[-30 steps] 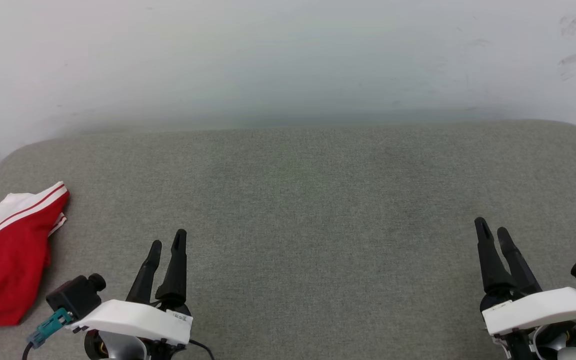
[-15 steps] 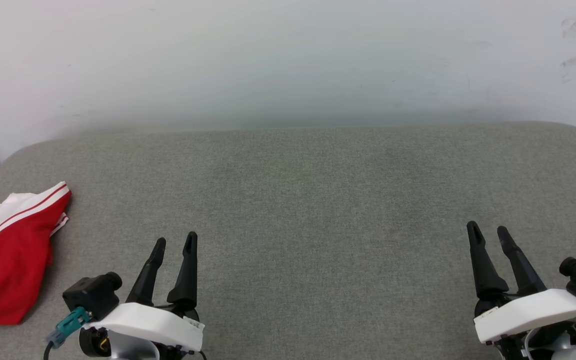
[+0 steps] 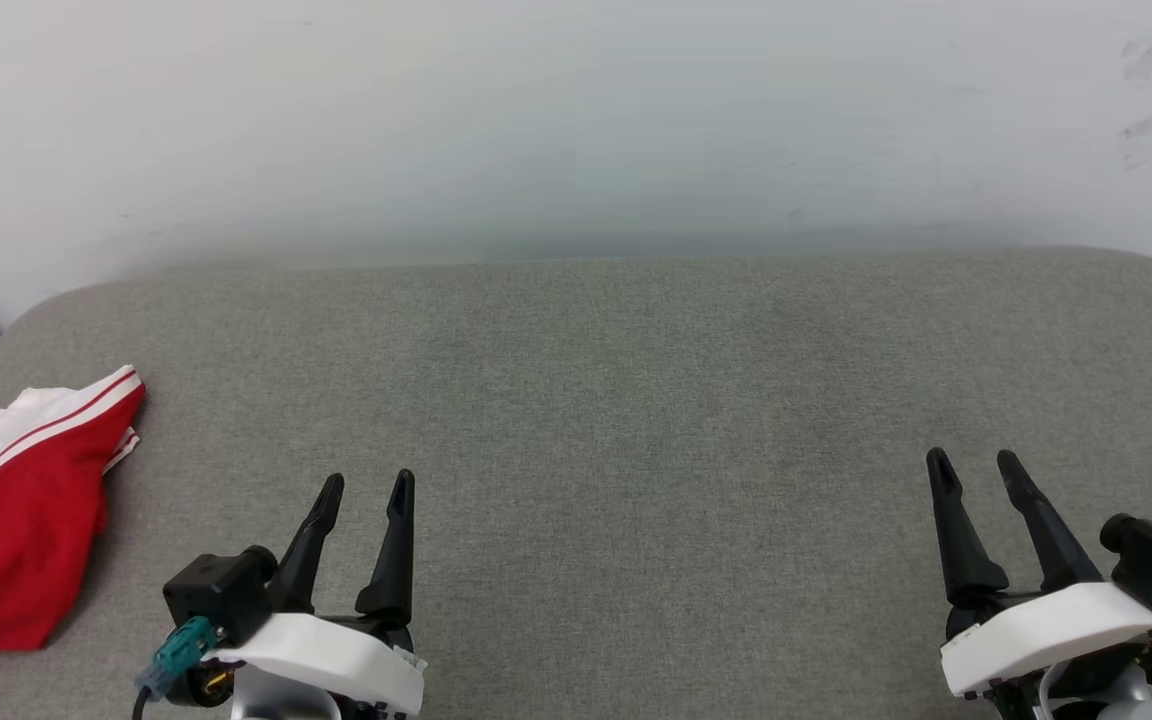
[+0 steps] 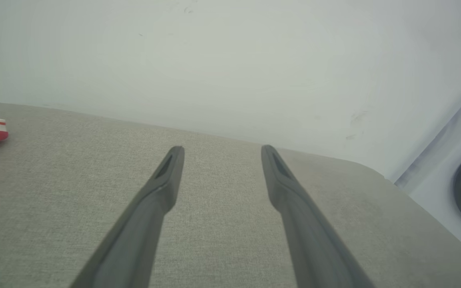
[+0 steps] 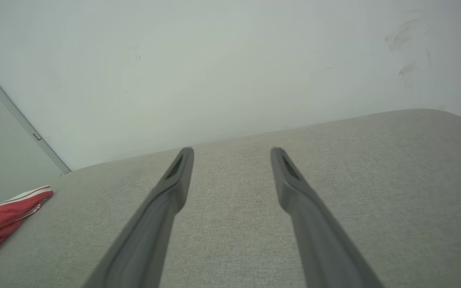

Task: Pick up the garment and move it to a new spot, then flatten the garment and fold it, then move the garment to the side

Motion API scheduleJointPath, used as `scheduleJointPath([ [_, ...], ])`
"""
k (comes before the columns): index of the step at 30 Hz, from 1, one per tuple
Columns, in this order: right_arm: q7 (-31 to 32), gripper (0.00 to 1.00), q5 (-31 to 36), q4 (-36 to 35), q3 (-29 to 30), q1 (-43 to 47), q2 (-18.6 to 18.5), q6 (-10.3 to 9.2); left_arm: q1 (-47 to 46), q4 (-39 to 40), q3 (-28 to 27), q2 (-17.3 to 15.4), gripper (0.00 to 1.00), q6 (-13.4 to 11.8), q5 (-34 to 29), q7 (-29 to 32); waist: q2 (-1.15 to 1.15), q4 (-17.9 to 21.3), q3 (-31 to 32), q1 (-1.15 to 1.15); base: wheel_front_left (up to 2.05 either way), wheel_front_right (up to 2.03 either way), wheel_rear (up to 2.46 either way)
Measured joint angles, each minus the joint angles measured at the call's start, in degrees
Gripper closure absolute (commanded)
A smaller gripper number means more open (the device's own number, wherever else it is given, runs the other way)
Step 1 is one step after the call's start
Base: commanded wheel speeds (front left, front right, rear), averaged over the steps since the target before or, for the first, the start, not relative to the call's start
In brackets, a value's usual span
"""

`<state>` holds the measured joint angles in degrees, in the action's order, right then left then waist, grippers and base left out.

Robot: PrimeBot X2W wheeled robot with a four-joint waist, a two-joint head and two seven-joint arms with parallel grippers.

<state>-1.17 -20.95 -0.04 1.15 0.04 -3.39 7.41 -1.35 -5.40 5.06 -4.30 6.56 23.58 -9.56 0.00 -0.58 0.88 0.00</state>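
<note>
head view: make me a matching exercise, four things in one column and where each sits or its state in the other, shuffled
Column 1
1. garment
2. left tool
3. right tool
4. grey cushion

Column 2
a. lower right, open, holding nothing
b. red and white, lying at the far left
c. lower left, open, holding nothing
d. spans the middle, below the pale wall

Pairs: 1-b, 2-c, 3-a, 4-d

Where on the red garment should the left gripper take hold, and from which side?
Probably the white striped corner of the garment: it sticks out toward the open left gripper, free on the cushion. Come in from the cushion's middle, fingers angled down.
</note>
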Motion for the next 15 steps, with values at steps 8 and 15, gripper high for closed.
scheduleJointPath([
  [8, -0.27, 0.0, 4.27, -0.96, 0.21, 0.32, 0.05, 0.0, 0.23, -0.38, 0.51, -0.08, 0.0, -0.52, -4.25, -1.07, 0.0, -0.11, 0.08, 0.0, 0.0, 0.0, 0.0],
  [15, -0.47, 0.0, 7.61, -1.33, 0.54, 0.66, 0.26, 0.0, 0.23, -0.52, 0.89, -0.16, 0.0, -0.78, -8.03, -2.11, 0.0, -0.24, 0.15, 0.0, 0.0, 0.0, 0.0],
])
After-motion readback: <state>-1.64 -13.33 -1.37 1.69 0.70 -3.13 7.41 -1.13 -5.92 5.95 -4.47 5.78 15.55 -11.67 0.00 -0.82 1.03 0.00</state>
